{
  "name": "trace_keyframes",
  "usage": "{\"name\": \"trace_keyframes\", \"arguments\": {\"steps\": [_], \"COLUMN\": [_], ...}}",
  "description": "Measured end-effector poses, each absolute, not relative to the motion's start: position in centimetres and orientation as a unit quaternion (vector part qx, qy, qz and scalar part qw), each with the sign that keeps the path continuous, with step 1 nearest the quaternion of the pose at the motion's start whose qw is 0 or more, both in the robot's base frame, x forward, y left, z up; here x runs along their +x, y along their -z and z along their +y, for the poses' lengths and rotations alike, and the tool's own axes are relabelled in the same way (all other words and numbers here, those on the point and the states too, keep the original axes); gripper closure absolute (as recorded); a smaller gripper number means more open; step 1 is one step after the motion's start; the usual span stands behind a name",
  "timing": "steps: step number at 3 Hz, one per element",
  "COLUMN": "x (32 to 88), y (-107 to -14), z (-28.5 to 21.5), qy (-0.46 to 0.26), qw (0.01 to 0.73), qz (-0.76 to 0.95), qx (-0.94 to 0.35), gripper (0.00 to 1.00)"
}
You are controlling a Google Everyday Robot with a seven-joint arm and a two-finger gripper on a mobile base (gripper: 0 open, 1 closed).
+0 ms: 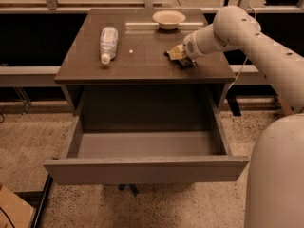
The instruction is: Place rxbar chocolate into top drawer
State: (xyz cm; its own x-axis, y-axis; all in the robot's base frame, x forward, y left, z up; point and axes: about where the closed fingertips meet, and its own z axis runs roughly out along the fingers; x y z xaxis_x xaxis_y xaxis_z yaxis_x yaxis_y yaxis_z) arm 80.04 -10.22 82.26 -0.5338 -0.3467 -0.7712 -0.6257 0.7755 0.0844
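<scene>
Camera view shows the rxbar chocolate [183,63] as a small dark sliver lying on the cabinet top [142,68], over near the right edge and a bit closer to the front than the back. The gripper [176,53] is right down on it, covering most of it, so honestly there's no way to tell whether it has clamped the bar or is just sitting over it. Looks like the grasp step: bar not lifted yet, nothing in the drawer. The top drawer [142,170] is already pulled wide open below the front edge, and its floor looks bare, so the next move would be a firm pinch on a thin flat wrapper, a lift clear of the top, then a swing forward past the front edge and down into the drawer. The arm [247,37] comes in from the right side, elbow high near the back right corner, forearm angled down and left to the bar. The bottle [108,42] lies on its side toward the left edge, and the bowl [168,19] sits by the back edge, both well apart from the bar.
</scene>
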Motion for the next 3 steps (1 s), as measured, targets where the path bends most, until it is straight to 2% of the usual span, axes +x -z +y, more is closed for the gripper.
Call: {"name": "trace_keyframes", "arguments": {"steps": [1, 2, 3], "x": [80.05, 80.05, 80.05], "y": [-82.17, -82.21, -82.33], "z": [-10.12, -10.11, -10.11], "qy": [-0.179, -0.179, -0.179], "qw": [0.39, 0.39, 0.39], "qz": [0.857, 0.857, 0.857], "qx": [-0.284, -0.284, -0.284], "gripper": [0.81, 0.51, 0.27]}}
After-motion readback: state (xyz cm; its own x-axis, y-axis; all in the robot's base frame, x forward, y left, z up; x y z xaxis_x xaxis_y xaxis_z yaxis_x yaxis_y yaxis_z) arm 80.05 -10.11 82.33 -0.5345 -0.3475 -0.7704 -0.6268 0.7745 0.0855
